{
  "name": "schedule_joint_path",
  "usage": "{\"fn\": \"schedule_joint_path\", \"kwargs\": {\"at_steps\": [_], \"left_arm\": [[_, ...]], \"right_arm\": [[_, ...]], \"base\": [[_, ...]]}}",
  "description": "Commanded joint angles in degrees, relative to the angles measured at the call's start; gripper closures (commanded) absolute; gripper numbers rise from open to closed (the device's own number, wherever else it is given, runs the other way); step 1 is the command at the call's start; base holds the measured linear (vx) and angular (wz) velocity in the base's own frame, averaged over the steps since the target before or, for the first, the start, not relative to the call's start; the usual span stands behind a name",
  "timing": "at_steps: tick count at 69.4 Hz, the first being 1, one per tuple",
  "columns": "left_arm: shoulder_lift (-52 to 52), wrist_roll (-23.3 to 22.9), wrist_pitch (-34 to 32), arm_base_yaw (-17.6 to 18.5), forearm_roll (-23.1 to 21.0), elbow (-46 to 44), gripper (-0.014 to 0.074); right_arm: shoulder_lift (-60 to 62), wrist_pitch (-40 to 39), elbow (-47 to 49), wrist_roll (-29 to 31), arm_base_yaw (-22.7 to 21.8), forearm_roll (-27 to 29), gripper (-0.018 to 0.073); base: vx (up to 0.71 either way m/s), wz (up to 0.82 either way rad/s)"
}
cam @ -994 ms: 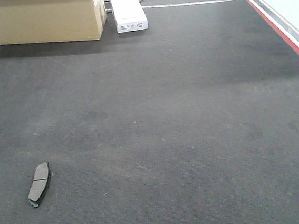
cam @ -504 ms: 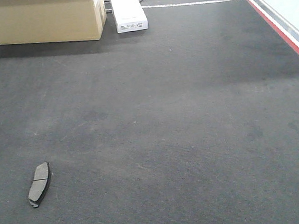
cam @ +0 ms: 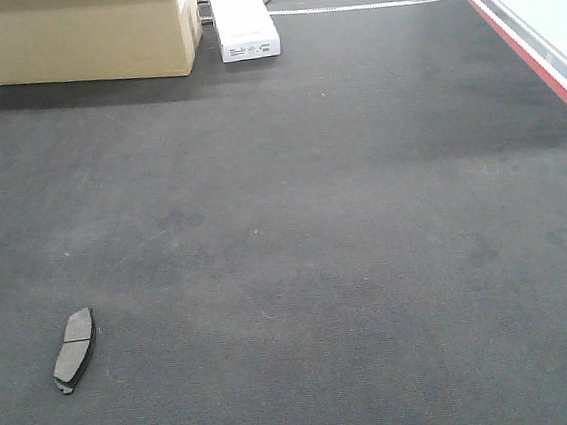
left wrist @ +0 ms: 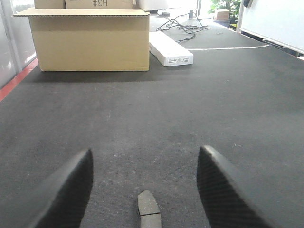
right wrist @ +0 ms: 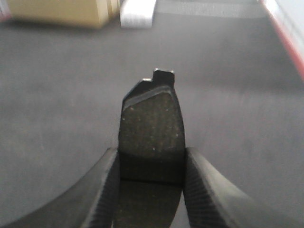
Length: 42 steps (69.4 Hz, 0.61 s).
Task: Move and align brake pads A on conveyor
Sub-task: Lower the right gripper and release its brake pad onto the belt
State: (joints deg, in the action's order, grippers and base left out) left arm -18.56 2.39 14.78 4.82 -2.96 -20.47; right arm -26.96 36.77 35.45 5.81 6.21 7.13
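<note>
Front view: one brake pad (cam: 74, 349) lies flat on the desk (cam: 344, 217) (dark conveyor belt) at near left, long axis approx. along the belt. Posn unchanged vs 1.0 s and 0.5 s ago; no shift or rotation seen. Cardboard box (cam: 86, 36) and white carton (cam: 239, 16) at the far end are likewise unchanged.

Left gripper (left wrist: 145, 159): jaws wide, nothing held. The same brake pad (left wrist: 149, 209) lies on the belt low in the left wrist view, centred between the two fingers, no contact w/ either.

Right gripper (right wrist: 151, 154): jaws narrow, clamped on a second brake pad (right wrist: 151, 118). It is gripped around its middle, w/ the notched far end pointing away down the belt. View is blurred; this pad is held clear of the desk.
</note>
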Motion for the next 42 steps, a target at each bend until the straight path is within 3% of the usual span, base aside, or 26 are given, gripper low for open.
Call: {"fn": "schedule_joint_path", "kwargs": {"at_steps": [1, 17, 42], "left_arm": [[-0.46, 0.04, -4.57, 0.33, -0.63, -1.44, 0.0135], [-0.46, 0.04, -4.57, 0.33, -0.63, -1.44, 0.0135], [-0.46, 0.04, -4.57, 0.33, -0.63, -1.44, 0.0135]], "right_arm": [[-9.76, -4.2, 3.21, -1.5, -0.24, -0.41, 0.0564], [-30.83, -4.17, 10.43, -1.67, -0.35, -0.41, 0.0564], [-50.7, 0.92, 21.06, -1.23, -2.4, -4.13, 0.0564]], "base": [[0.0, 0.0], [0.0, 0.0], [0.0, 0.0]]}}
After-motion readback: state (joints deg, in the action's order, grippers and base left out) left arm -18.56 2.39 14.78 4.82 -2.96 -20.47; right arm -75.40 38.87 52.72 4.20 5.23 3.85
